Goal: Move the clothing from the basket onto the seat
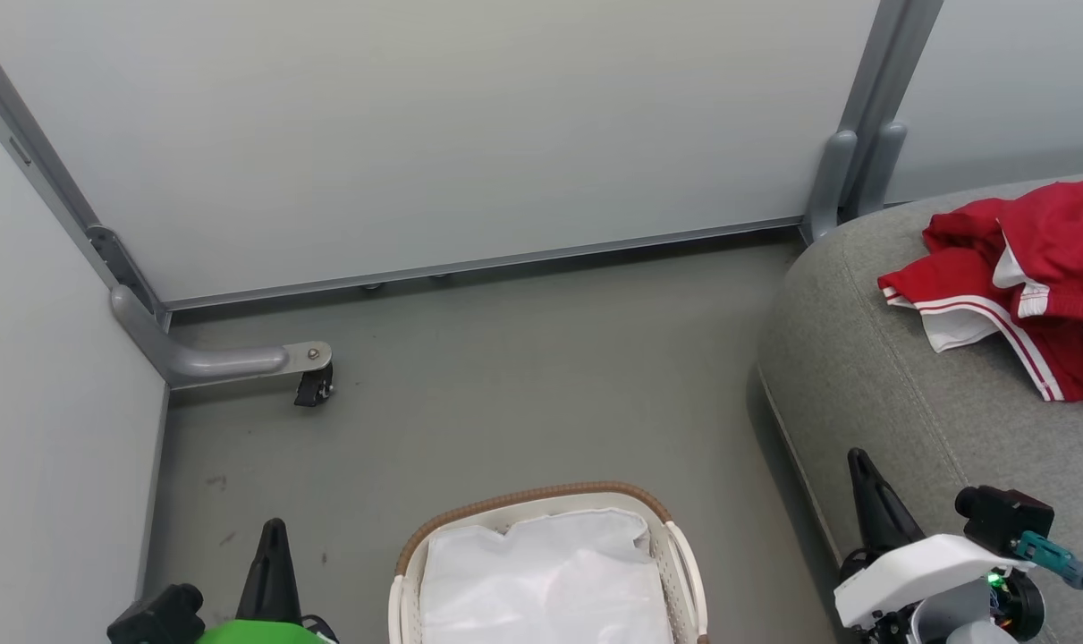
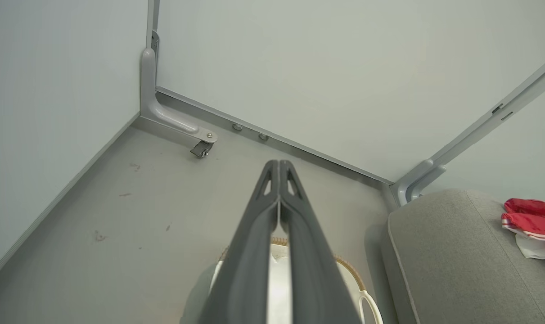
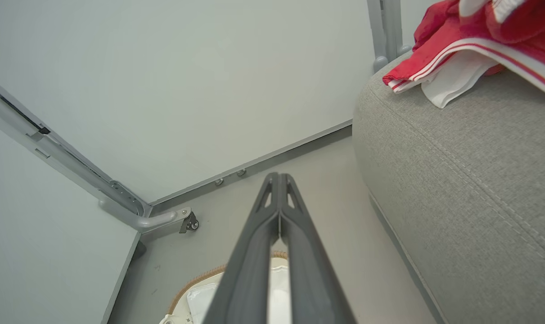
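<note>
Red clothing (image 1: 1033,277) with white stripe trim lies crumpled on the grey seat (image 1: 899,394) at the right; it also shows in the left wrist view (image 2: 531,220) and the right wrist view (image 3: 470,40). The white basket (image 1: 545,572) with a brown woven rim sits on the floor at the bottom centre, and only its white liner shows inside. My left gripper (image 1: 273,528) hangs left of the basket, shut and holding nothing. My right gripper (image 1: 857,458) is shut too, over the seat's front edge. In each wrist view the fingers (image 2: 279,164) (image 3: 279,177) meet at the tips.
Pale partition panels wall off the back and left. A grey panel foot with a small caster (image 1: 313,385) juts onto the floor at the left. Another panel post (image 1: 850,179) stands behind the seat. Grey floor lies between basket and panels.
</note>
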### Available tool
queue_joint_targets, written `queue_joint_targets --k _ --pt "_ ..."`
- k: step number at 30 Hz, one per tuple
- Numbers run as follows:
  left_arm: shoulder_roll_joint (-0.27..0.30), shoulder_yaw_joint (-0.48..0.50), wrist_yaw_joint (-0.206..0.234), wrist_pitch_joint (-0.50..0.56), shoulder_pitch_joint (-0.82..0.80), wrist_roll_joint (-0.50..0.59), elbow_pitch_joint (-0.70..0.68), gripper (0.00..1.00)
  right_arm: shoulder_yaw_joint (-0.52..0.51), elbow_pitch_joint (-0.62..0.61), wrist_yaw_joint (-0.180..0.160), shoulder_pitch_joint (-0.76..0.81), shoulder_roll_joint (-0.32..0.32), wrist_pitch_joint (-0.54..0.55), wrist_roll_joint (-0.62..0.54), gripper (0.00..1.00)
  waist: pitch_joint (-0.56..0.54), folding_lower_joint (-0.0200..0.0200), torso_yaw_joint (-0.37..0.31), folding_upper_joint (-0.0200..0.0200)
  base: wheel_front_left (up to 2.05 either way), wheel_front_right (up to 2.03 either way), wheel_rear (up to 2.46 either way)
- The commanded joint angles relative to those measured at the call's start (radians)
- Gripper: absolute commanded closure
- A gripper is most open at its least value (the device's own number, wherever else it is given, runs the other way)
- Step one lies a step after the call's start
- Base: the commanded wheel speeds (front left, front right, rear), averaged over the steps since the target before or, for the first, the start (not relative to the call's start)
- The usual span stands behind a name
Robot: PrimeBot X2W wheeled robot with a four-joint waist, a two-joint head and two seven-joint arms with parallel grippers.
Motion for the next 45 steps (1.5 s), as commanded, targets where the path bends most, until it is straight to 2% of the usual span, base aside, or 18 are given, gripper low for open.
queue_joint_targets --k 1,5,19,45 --pt "0.008 0.01 -0.006 0.009 -0.035 -0.042 -0.011 1.0 -0.007 -0.02 0.0 -0.024 -0.004 0.009 0.044 1.0 0.0 0.0001 0.0 0.0 0.0 0.0 0.0" --pt "0.011 0.023 -0.016 0.032 -0.05 -0.131 -0.009 1.0 -0.018 -0.026 0.0 -0.028 -0.004 0.033 0.138 1.0 0.0 0.0001 0.0 0.0 0.0 0.0 0.0" --pt "0.014 0.054 -0.037 0.081 -0.08 -0.315 -0.01 1.0 -0.042 -0.037 0.0 -0.034 -0.006 0.086 0.335 1.0 0.001 0.0001 -0.001 0.0 0.0 0.0 0.0" --pt "0.017 0.106 -0.069 0.161 -0.127 -0.594 -0.007 1.0 -0.078 -0.055 -0.001 -0.045 -0.008 0.166 0.637 1.0 0.002 0.0001 -0.003 0.0 0.0 0.0 0.0"
